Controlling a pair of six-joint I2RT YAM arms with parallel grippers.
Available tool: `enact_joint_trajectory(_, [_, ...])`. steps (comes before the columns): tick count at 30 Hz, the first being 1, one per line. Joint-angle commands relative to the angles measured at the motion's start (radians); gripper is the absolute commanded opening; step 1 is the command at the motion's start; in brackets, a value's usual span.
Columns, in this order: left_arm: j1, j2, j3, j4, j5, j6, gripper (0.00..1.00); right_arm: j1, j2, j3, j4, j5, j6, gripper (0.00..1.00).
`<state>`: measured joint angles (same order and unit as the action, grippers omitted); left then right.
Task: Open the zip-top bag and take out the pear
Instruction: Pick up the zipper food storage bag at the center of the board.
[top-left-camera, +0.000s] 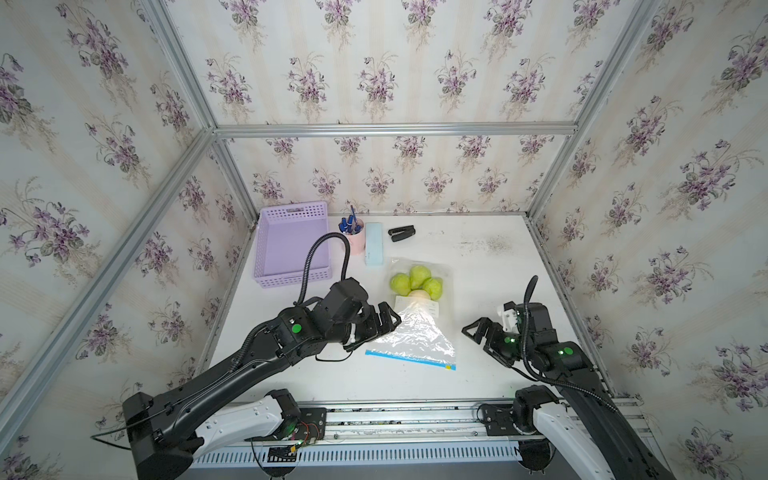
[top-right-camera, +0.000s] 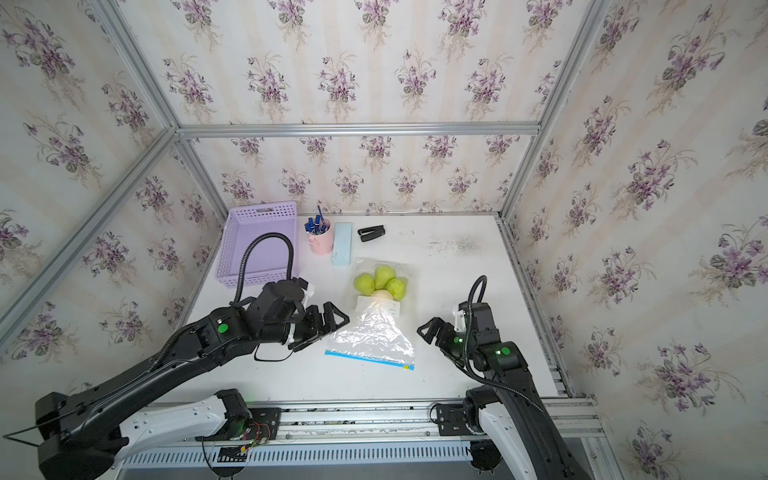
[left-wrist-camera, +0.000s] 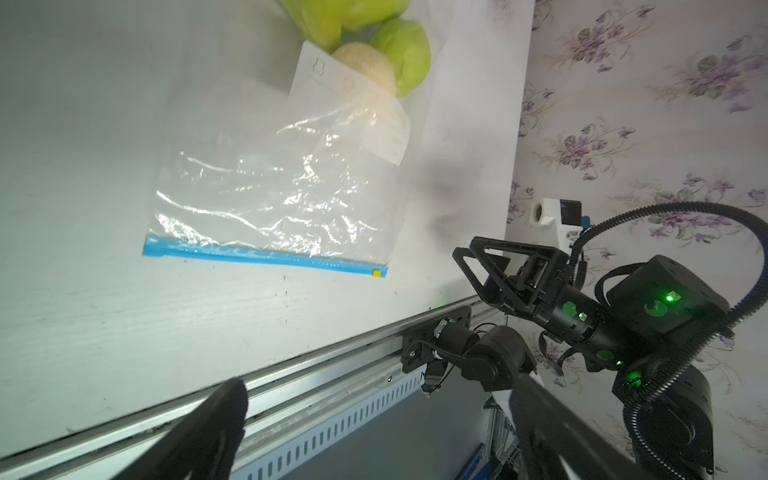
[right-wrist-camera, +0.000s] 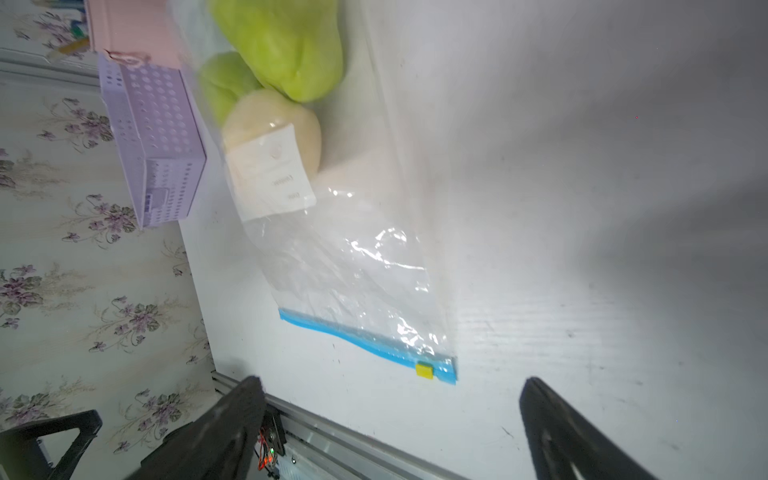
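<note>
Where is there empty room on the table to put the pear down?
The widest bare patch lies between the stapler, the zip-top bag and the right wall. A second bare strip runs between the bag's blue zip strip and the front rail. The far left is crowded: purple basket, pen cup, blue case.

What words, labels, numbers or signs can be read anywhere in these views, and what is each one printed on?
No text is legible in any view.
white label patch on the zip-top bag: a few lines of faint grey print, too blurred to read.
pale patch on the end wall of the purple basket: no letters can be made out.
</note>
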<state>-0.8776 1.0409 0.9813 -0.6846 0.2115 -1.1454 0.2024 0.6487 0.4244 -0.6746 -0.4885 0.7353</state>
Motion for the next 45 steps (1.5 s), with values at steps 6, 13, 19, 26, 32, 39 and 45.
enact_joint_trajectory(6, [-0.013,0.045,-0.085,0.173,0.054,-0.099,1.0,0.018,0.019,-0.168,0.209,-0.045,0.063,0.92])
enact_joint_trajectory(13, [-0.012,0.081,-0.112,0.207,0.075,-0.108,1.0,0.122,0.153,-0.301,0.528,-0.048,0.123,0.88])
enact_joint_trajectory(19, [-0.011,0.069,-0.138,0.204,0.063,-0.132,1.0,0.304,0.308,-0.302,0.697,0.006,0.197,0.8])
enact_joint_trajectory(26, [-0.012,0.031,-0.149,0.179,0.046,-0.157,1.0,0.31,0.268,-0.298,0.729,0.001,0.227,0.47])
enact_joint_trajectory(32, [-0.012,-0.053,-0.173,0.119,0.048,-0.183,1.0,0.31,0.418,-0.257,0.872,-0.023,0.22,0.09])
enact_joint_trajectory(39, [-0.021,-0.122,-0.173,0.05,0.074,-0.199,1.0,0.309,0.402,-0.098,0.799,-0.042,0.218,0.0])
enact_joint_trajectory(45, [-0.073,-0.108,-0.016,-0.042,-0.005,-0.27,1.0,0.309,0.337,0.045,0.696,-0.074,0.335,0.0])
